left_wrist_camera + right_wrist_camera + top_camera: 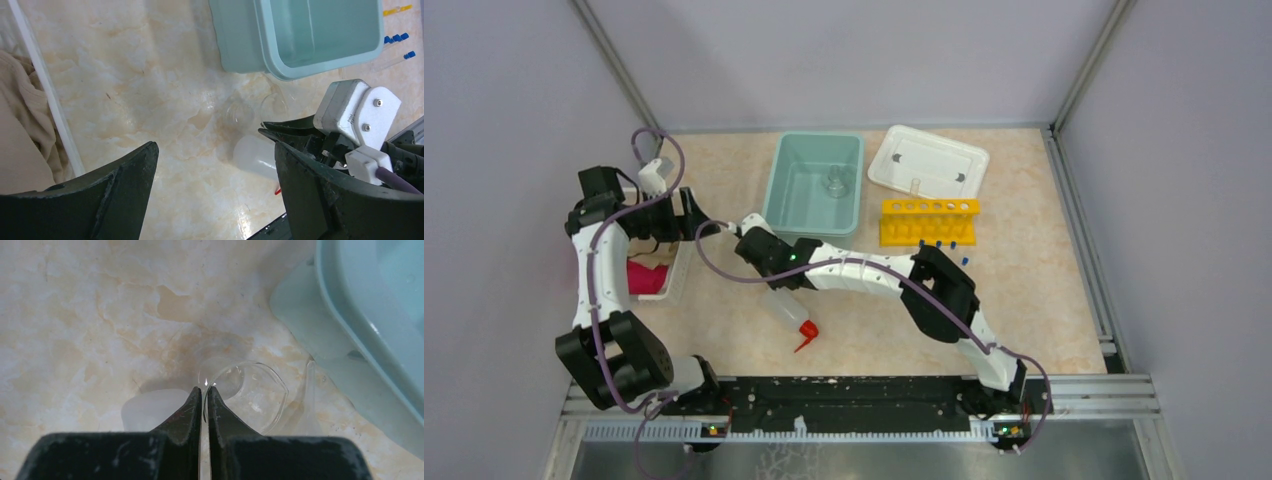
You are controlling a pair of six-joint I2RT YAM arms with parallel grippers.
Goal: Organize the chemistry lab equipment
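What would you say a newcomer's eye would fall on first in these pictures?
Most likely the right gripper, pinched shut on the rim of a clear glass beaker beside the teal tub. Next come the bright yellow tube rack at the right rear and the squeeze bottle lying on its side near the middle, red spout toward the near edge.

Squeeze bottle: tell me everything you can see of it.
The squeeze bottle has a translucent white, plastic-looking body and a red cap drawn out into a bent red spout. It lies on its side on the marbled table, spout toward the arm bases, bottom toward the teal bin. Its contents cannot be told. Nothing grips it. The right gripper, shut on the rim of a clear glass beaker, is close by its bottom end; whether beaker and bottle touch is unclear.
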